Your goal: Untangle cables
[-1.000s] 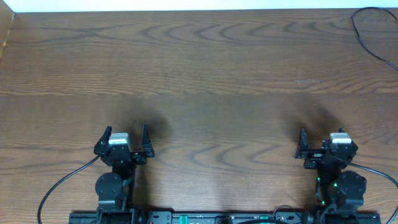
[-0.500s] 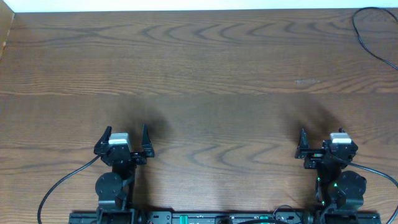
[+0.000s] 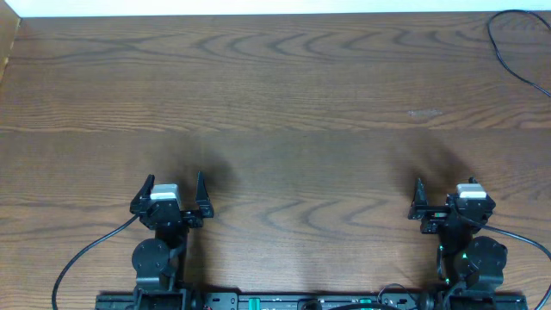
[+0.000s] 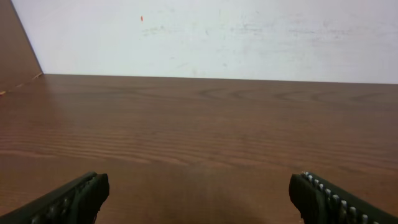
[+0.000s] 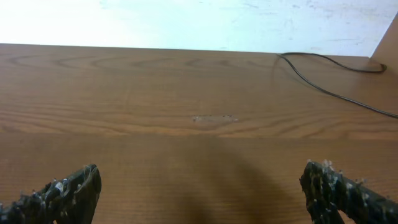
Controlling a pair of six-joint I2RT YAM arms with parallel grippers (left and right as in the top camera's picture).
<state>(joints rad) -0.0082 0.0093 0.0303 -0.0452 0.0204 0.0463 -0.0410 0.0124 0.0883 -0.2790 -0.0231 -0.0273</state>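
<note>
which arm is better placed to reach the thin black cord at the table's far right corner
Right, probably. The thin black cord lies far on the right claw's side and shows in its wrist view; the left claw sits across the brown wooden table. Both claws open, empty.

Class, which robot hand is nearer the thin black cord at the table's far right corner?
Right. The right hand is on the cord's side of the table; the left hand is at the opposite side.

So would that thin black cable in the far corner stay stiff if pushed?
Probably floppy: the thin black cable lies in a loose curve, so it would likely bend rather than move whole. It looks light and should slide easily on the smooth wooden table. It runs out of view, so it may be tethered.
</note>
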